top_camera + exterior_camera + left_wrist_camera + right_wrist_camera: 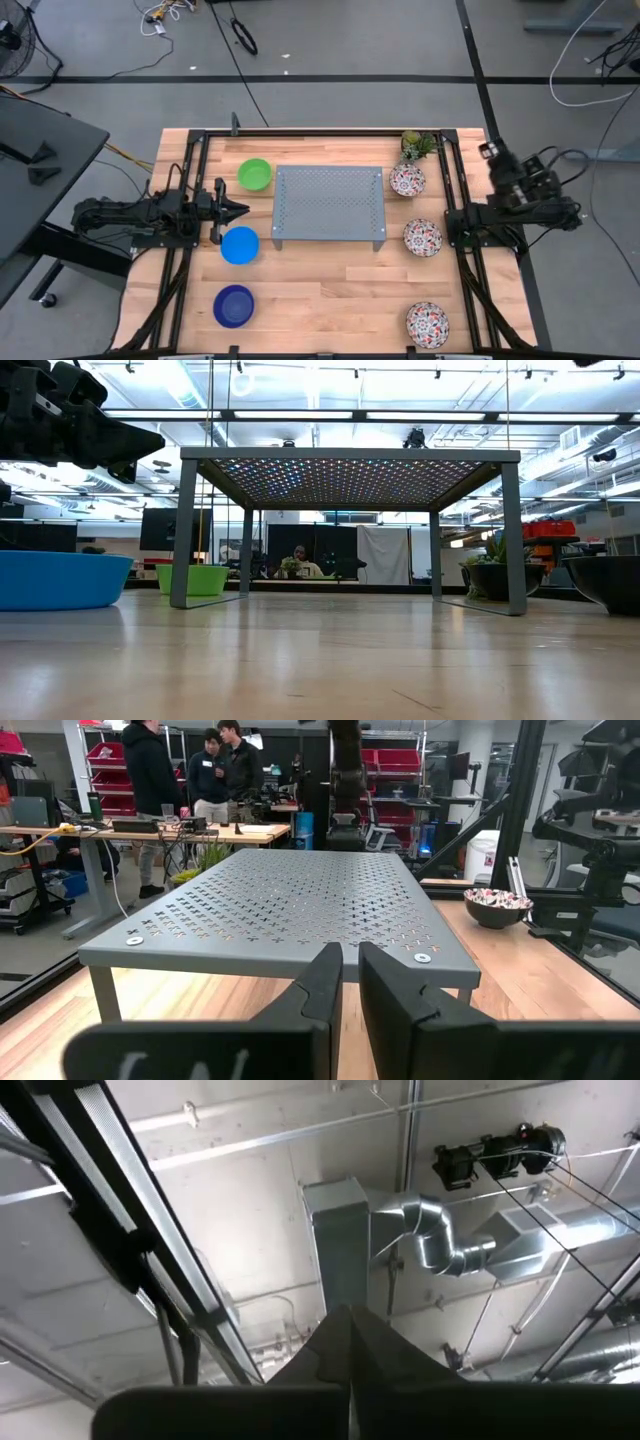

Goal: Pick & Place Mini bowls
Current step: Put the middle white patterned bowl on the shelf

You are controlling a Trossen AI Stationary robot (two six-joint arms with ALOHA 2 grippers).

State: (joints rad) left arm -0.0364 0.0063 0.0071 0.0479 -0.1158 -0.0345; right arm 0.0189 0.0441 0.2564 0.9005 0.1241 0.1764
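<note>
Unmarked plastic and floral mini bowls [240,245]

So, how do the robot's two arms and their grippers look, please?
Both arms are dark, nearly black, built of jointed segments. The left gripper ends in two flat, tapering black fingers with squared edges. The right gripper has matching dark, wedge-shaped fingers. Black cables loop around the right arm.

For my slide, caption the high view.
Six mini bowls flank a grey perforated stand; the left arm idles while the right arm moves, raised, at the table's side.

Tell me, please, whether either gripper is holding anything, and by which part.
Nothing is held: the left gripper is empty beside the stand, and the right gripper is shut on nothing.
</note>
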